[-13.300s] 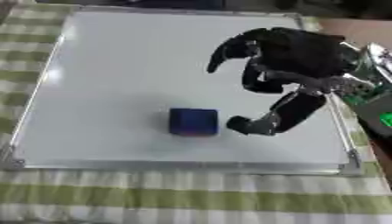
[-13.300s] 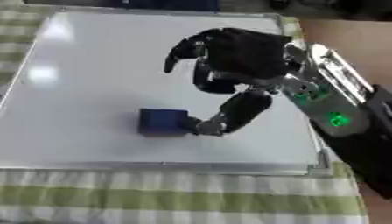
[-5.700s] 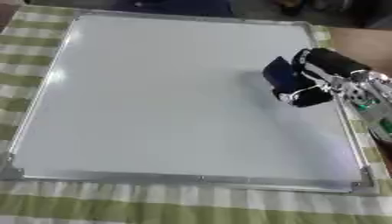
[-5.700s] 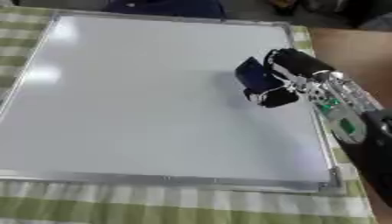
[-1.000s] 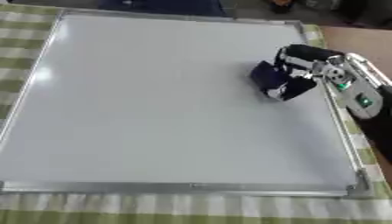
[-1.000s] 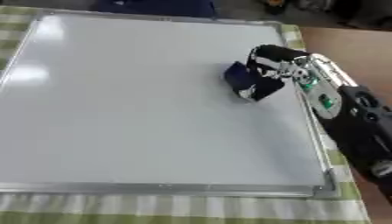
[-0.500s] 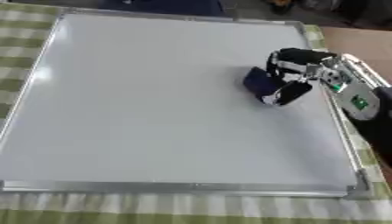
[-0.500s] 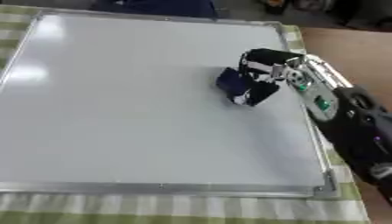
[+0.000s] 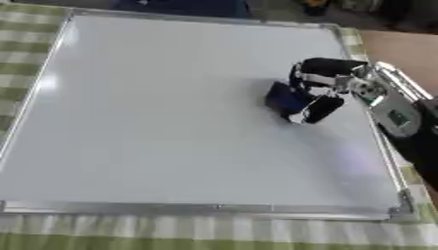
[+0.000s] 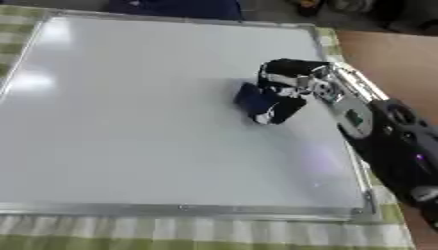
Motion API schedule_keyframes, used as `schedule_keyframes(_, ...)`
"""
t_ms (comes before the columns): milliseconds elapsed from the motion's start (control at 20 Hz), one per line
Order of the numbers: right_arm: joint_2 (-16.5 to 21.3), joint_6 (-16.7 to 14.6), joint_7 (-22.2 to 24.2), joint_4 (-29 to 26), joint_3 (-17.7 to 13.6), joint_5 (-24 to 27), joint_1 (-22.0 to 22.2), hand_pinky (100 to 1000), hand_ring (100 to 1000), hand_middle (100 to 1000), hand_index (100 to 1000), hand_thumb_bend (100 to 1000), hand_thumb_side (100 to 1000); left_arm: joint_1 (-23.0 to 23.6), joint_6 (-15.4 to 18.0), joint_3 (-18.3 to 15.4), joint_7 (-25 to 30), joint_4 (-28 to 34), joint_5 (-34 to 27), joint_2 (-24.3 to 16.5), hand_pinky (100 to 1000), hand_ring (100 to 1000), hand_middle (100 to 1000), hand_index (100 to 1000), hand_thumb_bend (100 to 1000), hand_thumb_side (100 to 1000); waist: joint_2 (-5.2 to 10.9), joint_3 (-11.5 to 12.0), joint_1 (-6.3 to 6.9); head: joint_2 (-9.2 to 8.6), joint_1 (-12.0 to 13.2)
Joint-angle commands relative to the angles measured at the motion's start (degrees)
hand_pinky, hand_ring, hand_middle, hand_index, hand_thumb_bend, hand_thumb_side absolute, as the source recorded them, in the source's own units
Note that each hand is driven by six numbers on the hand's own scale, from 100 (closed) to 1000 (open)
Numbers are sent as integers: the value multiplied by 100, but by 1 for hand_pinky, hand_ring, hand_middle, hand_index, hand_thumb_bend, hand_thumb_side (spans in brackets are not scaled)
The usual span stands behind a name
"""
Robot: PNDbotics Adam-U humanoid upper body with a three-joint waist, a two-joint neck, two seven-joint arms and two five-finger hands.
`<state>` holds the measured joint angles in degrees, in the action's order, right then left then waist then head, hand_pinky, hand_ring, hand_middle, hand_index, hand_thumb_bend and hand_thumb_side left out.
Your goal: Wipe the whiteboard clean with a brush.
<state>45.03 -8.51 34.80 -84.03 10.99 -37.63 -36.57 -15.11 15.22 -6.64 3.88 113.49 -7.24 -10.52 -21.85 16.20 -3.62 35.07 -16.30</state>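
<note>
A large whiteboard (image 9: 154, 122) with a silver frame lies flat on the striped cloth; its surface looks bare white. My right hand (image 9: 318, 90) reaches in from the right and is shut on a dark blue brush (image 9: 282, 99), which presses on the board right of its middle. The fingers curl over the brush's top and the thumb sits at its near side. My left hand shows in neither view.
Green and white striped tablecloth (image 9: 205, 237) shows around the board. Brown tabletop (image 9: 395, 51) lies bare at the far right. Dark objects (image 9: 184, 6) sit beyond the board's far edge.
My right hand has slid the brush leftward and slightly toward me across the board over the last second. Long before that the brush lay alone near the board's middle.
</note>
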Motion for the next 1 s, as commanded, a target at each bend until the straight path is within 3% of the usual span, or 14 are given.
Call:
schedule_keyframes(50, 97, 29, 11, -6, -22, 35, -58, 567, 661, 230, 220, 151, 365, -55, -8, -13, 5, 110, -4, -49, 481, 489, 482, 429, 100, 1000, 91, 12, 19, -76, 1)
schedule_keyframes(450, 78, 92, -121, 498, -226, -27, -144, 580, 675, 261, 293, 160, 382, -61, -4, -18, 14, 110, 9, -47, 482, 489, 482, 428, 100, 1000, 48, 22, 30, -90, 11)
schedule_keyframes(1000, 197, 105, -392, 690, -384, -178, -106, 598, 691, 279, 342, 156, 425, -44, -10, -20, 16, 110, 20, -47, 483, 489, 483, 427, 100, 1000, 53, 4, 50, -99, 7)
